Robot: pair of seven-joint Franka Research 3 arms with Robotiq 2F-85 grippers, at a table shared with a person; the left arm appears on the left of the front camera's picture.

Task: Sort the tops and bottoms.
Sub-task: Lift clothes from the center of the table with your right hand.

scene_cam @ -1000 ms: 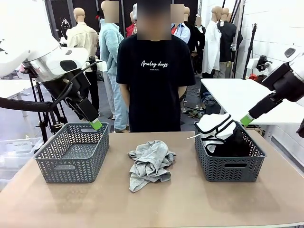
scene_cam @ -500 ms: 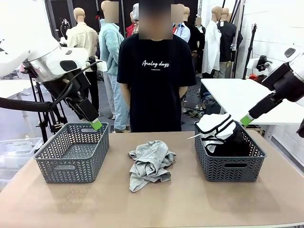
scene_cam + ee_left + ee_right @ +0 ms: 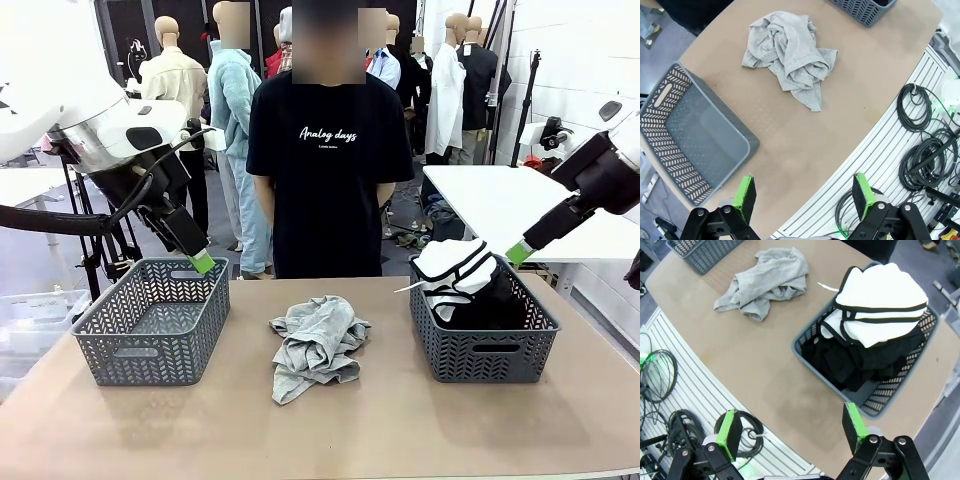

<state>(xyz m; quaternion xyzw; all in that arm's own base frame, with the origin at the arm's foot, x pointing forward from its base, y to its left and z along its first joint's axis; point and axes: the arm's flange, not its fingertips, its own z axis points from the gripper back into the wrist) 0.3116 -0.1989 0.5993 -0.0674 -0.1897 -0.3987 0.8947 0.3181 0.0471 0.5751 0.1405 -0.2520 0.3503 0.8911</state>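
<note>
Big brown table (image 3: 400, 420), person in a black T-shirt (image 3: 322, 160) at top middle, grey plastic basket (image 3: 150, 320) at left, maybe empty, grey plastic basket with white and black clothes (image 3: 480, 310) at right, crumpled grey cloth (image 3: 315, 345) in the middle, left gripper (image 3: 805, 197) wide open holding nothing, right gripper (image 3: 790, 429) wide open holding nothing.

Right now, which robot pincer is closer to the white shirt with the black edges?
The right pincer. It hangs open just beside the white shirt piled in the right basket. The left pincer is open far away, over the left basket.
</note>
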